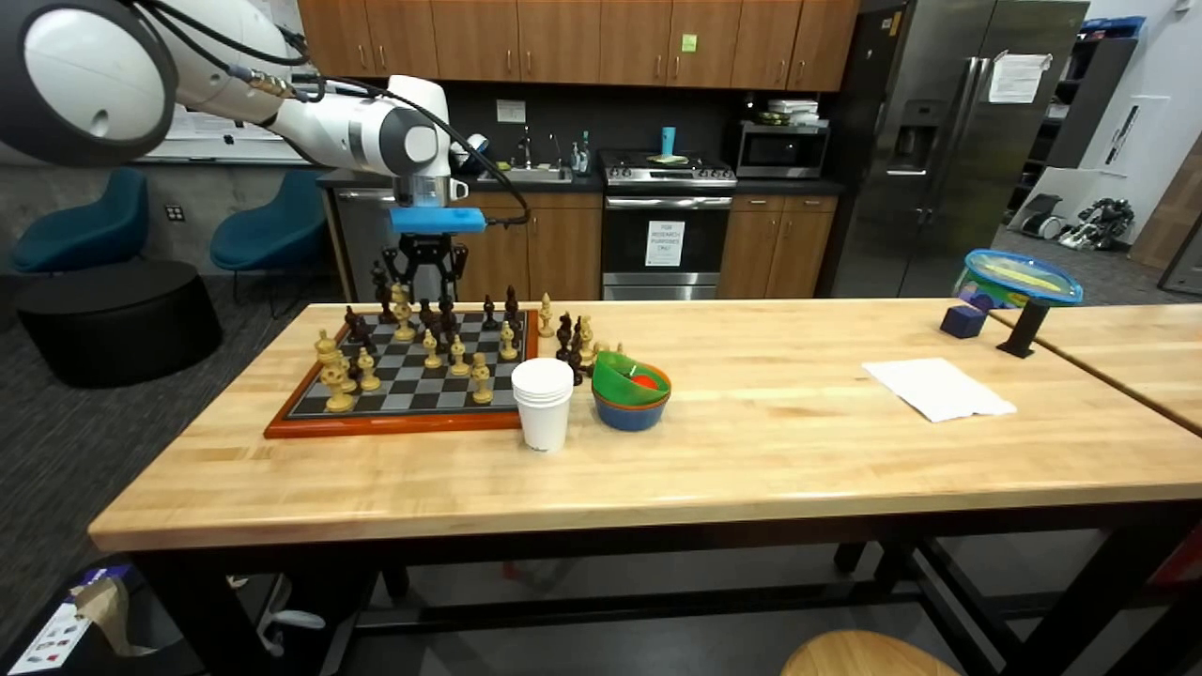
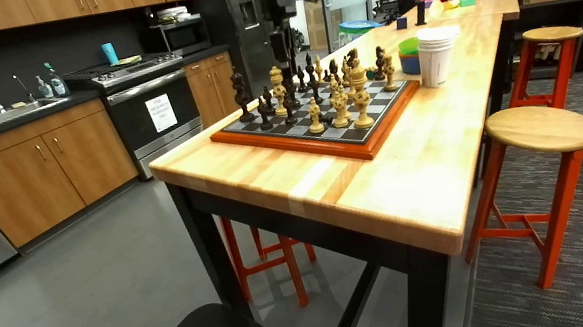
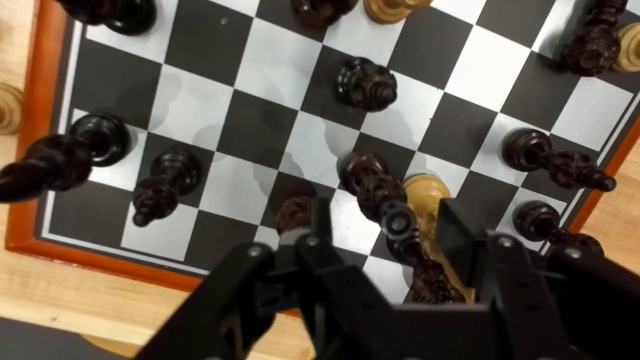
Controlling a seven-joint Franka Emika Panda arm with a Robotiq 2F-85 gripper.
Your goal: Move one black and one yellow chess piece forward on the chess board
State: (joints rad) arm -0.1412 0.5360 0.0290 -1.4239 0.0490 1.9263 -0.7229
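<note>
Tool (image 3: pixel 389 225): hung over the chess board (image 1: pixel 404 423), its fingers (image 3: pixel 462 240) spread; in the wrist view black pieces (image 3: pixel 381 195) and a yellow piece (image 3: pixel 429 196) showed in the gap.
Chess board: lay flat on the wooden surface (image 1: pixel 770 441), black and yellow pieces standing across its squares.
Beside the board: white cups (image 1: pixel 543 404) stood stacked just off a corner, with nested bowls (image 1: pixel 629 416) near them and other chess pieces (image 1: pixel 564 335) on the surface.
White sheet (image 1: pixel 939 388): lay well apart from the board.

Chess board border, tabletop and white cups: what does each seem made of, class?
Chess board border: probably varnished wood, from its smooth reddish sheen. Tabletop: apparently wood, glossy, showing joined strips. White cups: likely matte paper, given dull, opaque sides; plastic possible.
</note>
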